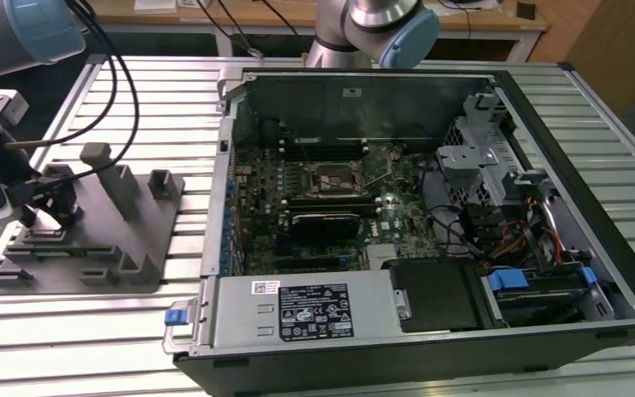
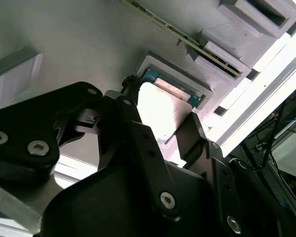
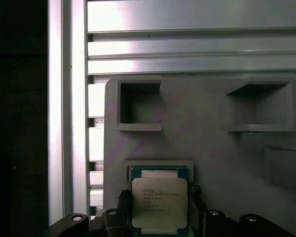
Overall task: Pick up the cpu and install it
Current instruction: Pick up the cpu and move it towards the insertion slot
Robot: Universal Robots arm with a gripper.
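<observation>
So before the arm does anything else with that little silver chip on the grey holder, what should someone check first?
1. The small square silver-topped cpu lies flat in its recess on the grey plastic fixture: ok.
2. The black gripper is lined up on the cpu in both wrist views: ok.
3. The gripper's hold on the cpu: cannot tell.
4. The square socket on the green motherboard is empty and unlatched: cannot tell.
5. The black computer case has its panel off and the board is exposed: ok.
</observation>
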